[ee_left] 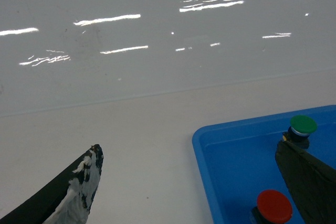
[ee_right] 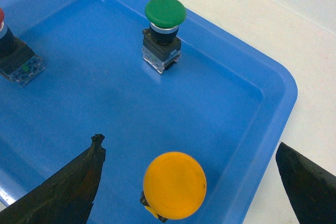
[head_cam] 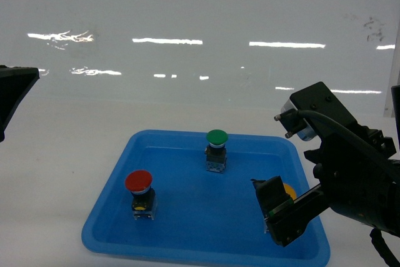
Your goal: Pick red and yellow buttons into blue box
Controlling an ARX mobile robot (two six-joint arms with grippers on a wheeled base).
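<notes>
The red button (head_cam: 138,182) stands at the left of a shallow blue tray (head_cam: 187,242). The yellow button (head_cam: 289,190) stands at the tray's right, half hidden behind my right gripper (head_cam: 289,203). In the right wrist view that gripper (ee_right: 188,144) is open and hangs above the yellow button (ee_right: 175,184), one finger over the tray, the other past its rim. My left gripper (ee_left: 188,148) is open over the bare table, left of the tray, with the red button (ee_left: 274,206) near its right finger. The blue box is out of view.
A green-capped button (head_cam: 217,139) stands at the back middle of the tray, and the green-capped button (ee_right: 165,11) also shows in the right wrist view. The tray rim (ee_left: 202,140) lies on a white table. A glossy white wall (head_cam: 200,29) rises behind.
</notes>
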